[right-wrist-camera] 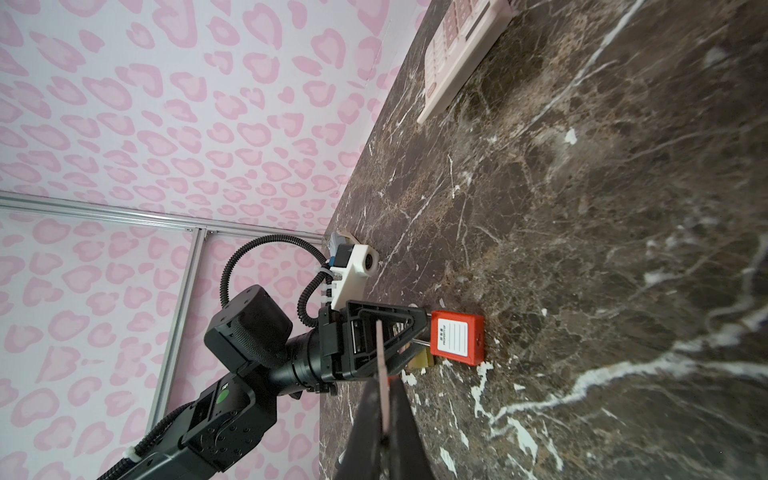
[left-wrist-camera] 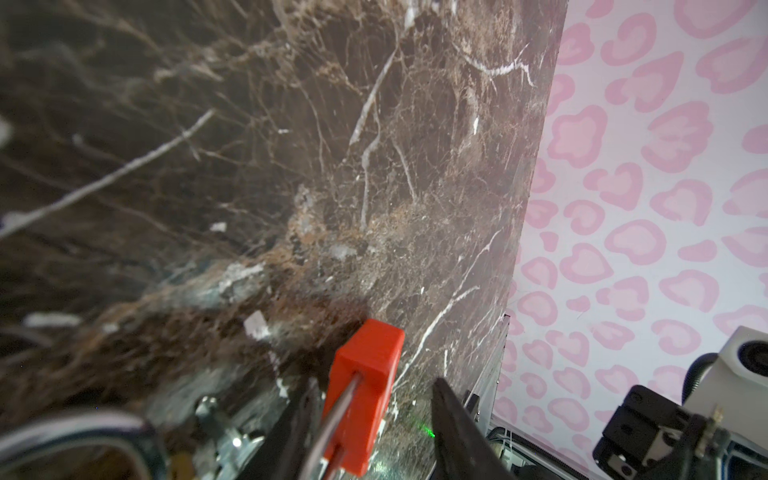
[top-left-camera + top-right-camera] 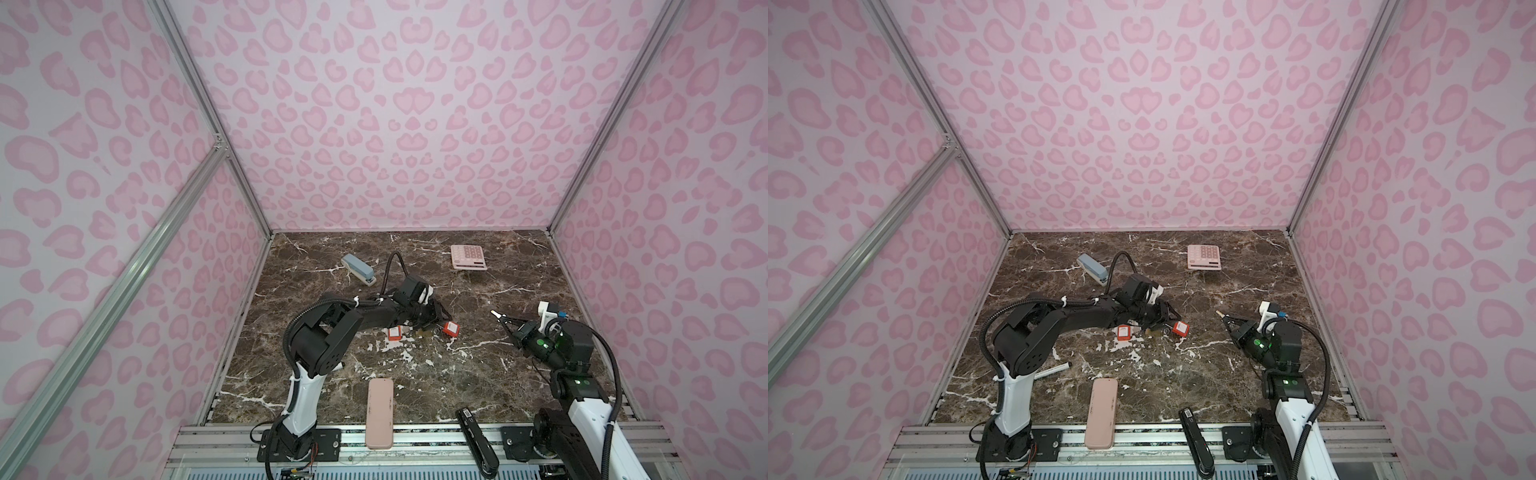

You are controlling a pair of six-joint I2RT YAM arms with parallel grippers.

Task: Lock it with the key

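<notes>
Red padlock (image 1: 457, 338) sits between parted jaws of the left end effector (image 2: 374, 384); right end effector (image 1: 383, 384), nearby, pinches the key (image 1: 379, 345) pointed at it.

Yr dark marble table (image 3: 478, 374) atm: blue-grey stapler (image 3: 358, 270) back left, pink calculator (image 3: 468, 257) back right, red padlock (image 3: 394, 333) mid-table, 2nd red padlock (image 3: 451, 329) near it, pink case (image 3: 379, 413) + black stapler (image 3: 477, 440) poking over the front edge, white marker (image 3: 1052, 370) front left.
</notes>
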